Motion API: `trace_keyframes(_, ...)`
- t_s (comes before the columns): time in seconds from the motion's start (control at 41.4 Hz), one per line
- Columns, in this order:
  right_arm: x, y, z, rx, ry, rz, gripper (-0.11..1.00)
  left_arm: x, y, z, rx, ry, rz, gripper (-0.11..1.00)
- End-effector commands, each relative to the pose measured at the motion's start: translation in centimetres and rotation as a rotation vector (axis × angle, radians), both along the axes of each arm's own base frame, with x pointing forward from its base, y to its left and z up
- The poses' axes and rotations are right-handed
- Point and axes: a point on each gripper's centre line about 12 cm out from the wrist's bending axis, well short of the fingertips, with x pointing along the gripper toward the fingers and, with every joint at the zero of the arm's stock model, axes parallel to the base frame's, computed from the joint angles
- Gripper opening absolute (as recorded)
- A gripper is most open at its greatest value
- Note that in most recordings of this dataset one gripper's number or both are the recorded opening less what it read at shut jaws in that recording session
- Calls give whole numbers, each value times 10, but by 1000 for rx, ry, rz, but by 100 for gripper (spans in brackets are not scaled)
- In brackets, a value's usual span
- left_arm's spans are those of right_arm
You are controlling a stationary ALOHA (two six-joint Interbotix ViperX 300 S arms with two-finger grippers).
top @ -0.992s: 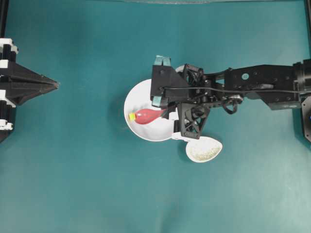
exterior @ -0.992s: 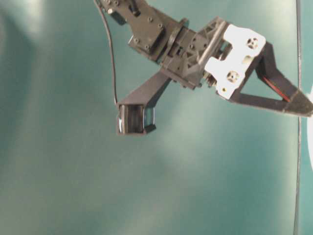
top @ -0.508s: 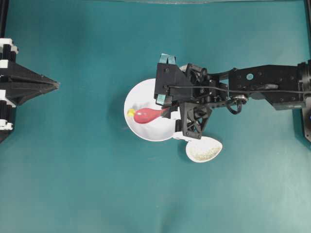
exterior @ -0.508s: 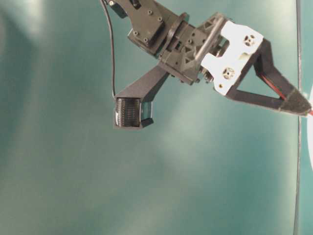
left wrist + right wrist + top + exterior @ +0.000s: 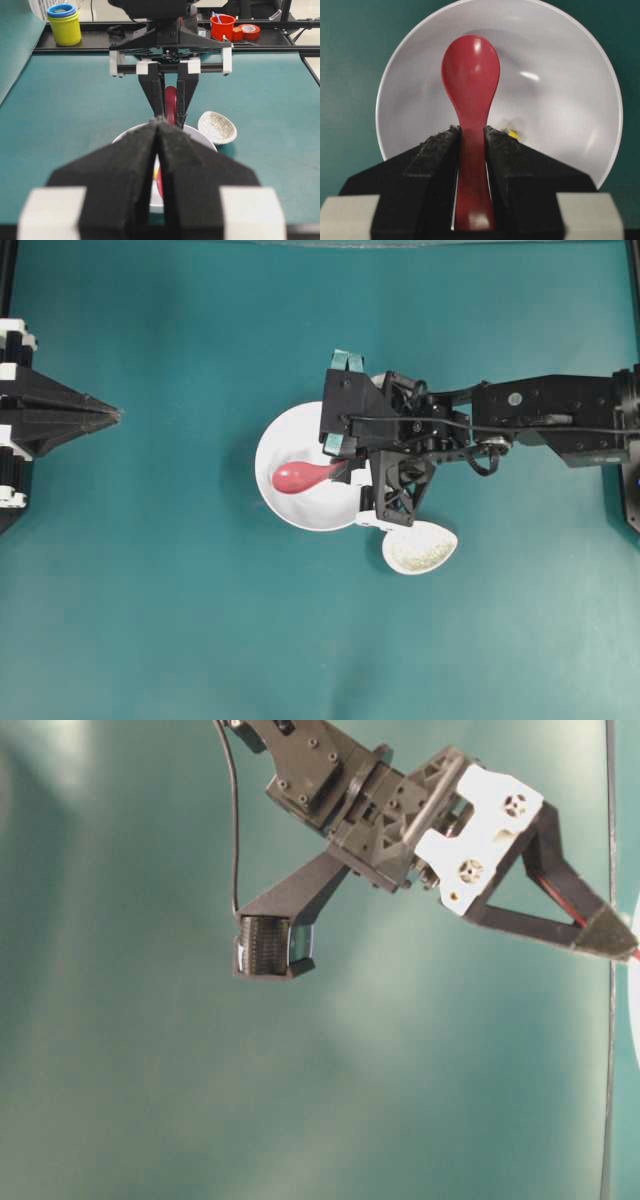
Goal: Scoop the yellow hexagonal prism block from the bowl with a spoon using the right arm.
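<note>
Your whole work surface is a teal mat (image 5: 180, 600) — plain, slightly creased, with a soft glare patch in the table-level view. Beyond its far edge, the left wrist view shows a black rail with stacked yellow and blue cups (image 5: 64, 22), a red cup (image 5: 222, 26) and a roll of red tape (image 5: 249, 31).

Your right gripper (image 5: 472, 137) is pinching the spoon (image 5: 470, 90) by its handle, scoop held out over the white bowl (image 5: 280, 435). The scoop looks bare from the wrist camera. The yellow hexagonal prism block (image 5: 512, 134) is down in the bowl, peeking out just beside the right finger pad — not on the spoon.

The speckled spoon rest (image 5: 420, 548) sits just beside the bowl, next to your right gripper.

Your left gripper (image 5: 158, 125) is parked well apart at the mat's left edge, fingers pressed together.
</note>
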Motion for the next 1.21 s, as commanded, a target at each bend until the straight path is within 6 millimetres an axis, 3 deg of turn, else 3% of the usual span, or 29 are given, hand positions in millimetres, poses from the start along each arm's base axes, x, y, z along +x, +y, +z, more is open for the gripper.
trace_keyframes(0.0,-3,-4,23,7,-57,-19,22,2,0,10,-1,-28,0,1)
trace_keyframes(0.29,-30,-11,60,71,-47,-105,22,3,0,10,-1,-25,1,1)
trace_keyframes(0.605,-47,-9,74,120,96,-154,22,3,0,8,-1,-20,0,1)
trace_keyframes(0.895,-44,-8,83,125,243,-153,22,4,0,7,-1,-17,1,1)
trace_keyframes(1.185,-26,-8,82,135,377,-151,22,4,0,6,-1,-12,1,1)
